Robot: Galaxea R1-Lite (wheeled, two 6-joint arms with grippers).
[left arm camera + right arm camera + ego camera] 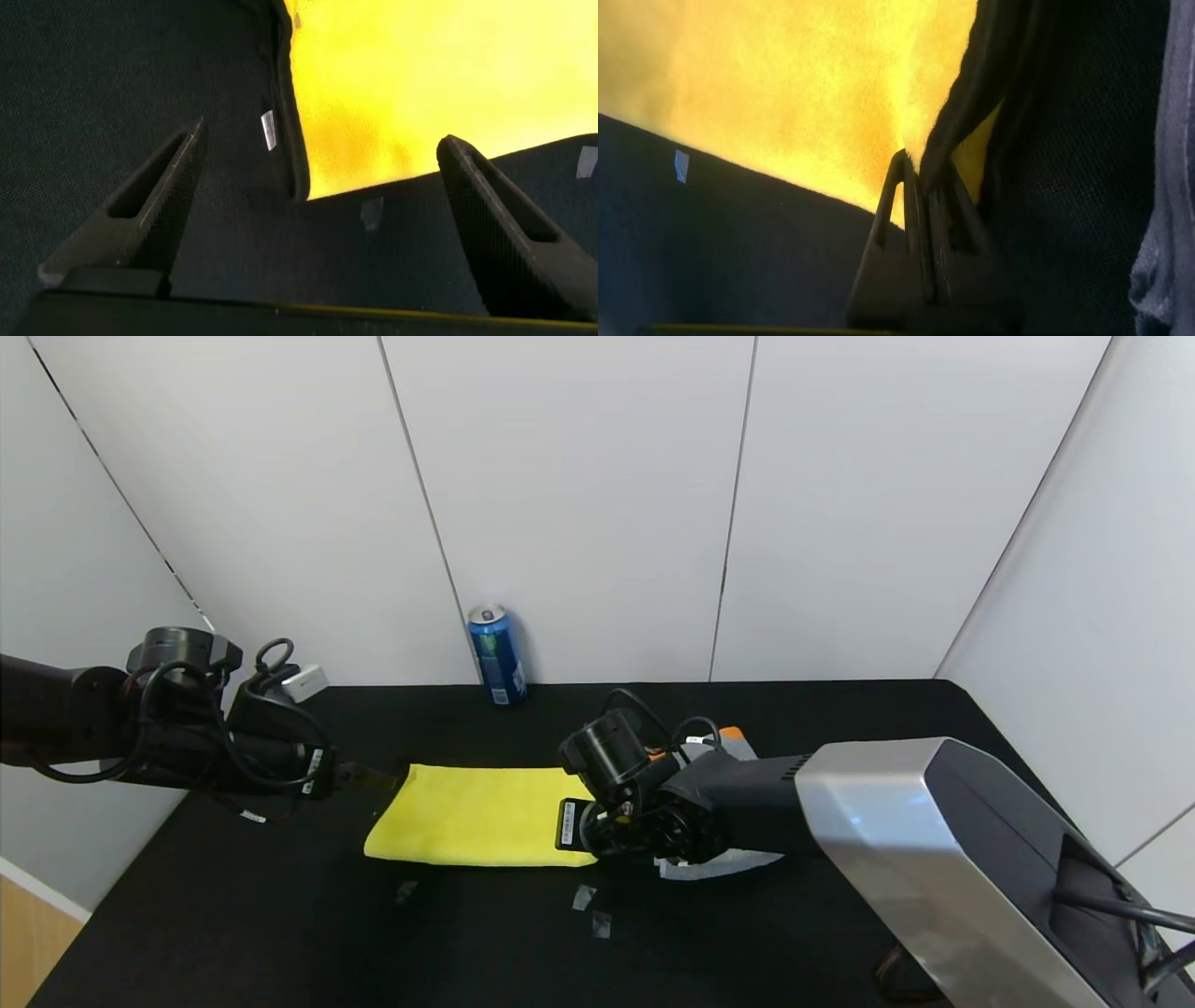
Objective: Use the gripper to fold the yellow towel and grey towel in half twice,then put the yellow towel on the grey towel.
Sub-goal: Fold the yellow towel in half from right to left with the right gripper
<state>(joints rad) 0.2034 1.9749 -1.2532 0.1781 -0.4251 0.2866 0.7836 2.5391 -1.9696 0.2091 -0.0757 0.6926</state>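
Note:
The yellow towel lies flat as a wide band in the middle of the black table. My right gripper is shut on the towel's right edge, which lifts a little at the fingertips. My left gripper is open just off the towel's left edge, low over the table, with nothing between its fingers. The grey towel lies under and behind my right arm and is mostly hidden. Only a pale edge and an orange patch of it show.
A blue can stands at the back wall behind the towel. A small white part is fixed to my left arm. Bits of clear tape are stuck to the table in front of the towel. White walls close in the back and right.

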